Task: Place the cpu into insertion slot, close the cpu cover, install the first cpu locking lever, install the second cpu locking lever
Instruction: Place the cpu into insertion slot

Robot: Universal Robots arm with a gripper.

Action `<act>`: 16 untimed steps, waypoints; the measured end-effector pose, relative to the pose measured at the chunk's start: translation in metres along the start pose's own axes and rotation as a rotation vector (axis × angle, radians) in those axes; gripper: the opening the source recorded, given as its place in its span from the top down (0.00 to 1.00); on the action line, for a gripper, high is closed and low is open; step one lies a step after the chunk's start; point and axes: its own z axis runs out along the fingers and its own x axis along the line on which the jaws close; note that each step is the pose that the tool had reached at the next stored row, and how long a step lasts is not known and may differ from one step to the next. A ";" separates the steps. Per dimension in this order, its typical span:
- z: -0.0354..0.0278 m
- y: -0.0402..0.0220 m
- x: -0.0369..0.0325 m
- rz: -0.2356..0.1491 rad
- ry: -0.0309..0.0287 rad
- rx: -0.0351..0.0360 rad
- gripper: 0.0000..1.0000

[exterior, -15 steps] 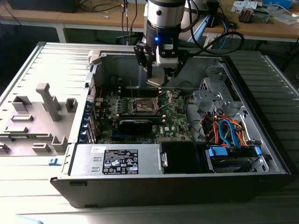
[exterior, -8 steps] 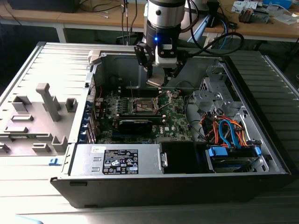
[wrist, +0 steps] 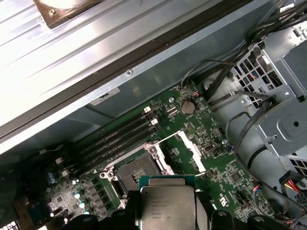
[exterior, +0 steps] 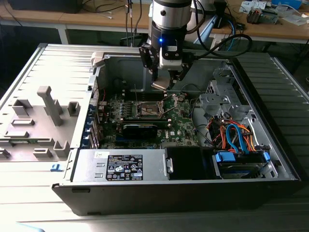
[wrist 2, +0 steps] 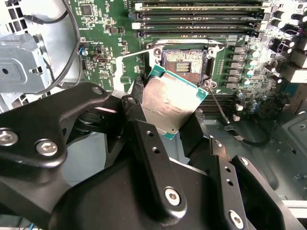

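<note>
While pincer (wrist 2: 165, 122) clamps it, cpu (wrist 2: 168, 100) hangs nr insertion slot (wrist 2: 184, 60).

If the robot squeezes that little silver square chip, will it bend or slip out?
Probably it won't bend: the cpu has a flat metal top and looks stiff in the gripper. It likely weighs little, being thin. The smooth top could be slippery, but it is held by its edges, near the insertion slot.

The arm (exterior: 168, 19) reaches straight down, wrist vertical, a blue light glowing on it. Its claw (exterior: 162, 83) points downward, black fingers (wrist 2: 144, 139) clamped on opposite edges of the tilted cpu (wrist 2: 165, 103).
</note>
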 end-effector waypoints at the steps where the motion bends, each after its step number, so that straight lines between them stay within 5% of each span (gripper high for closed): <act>1: 0.0000 0.0000 0.0000 0.002 -0.0003 0.0002 0.45; 16: 0.0005 0.0000 0.0000 0.053 -0.0077 0.0055 0.45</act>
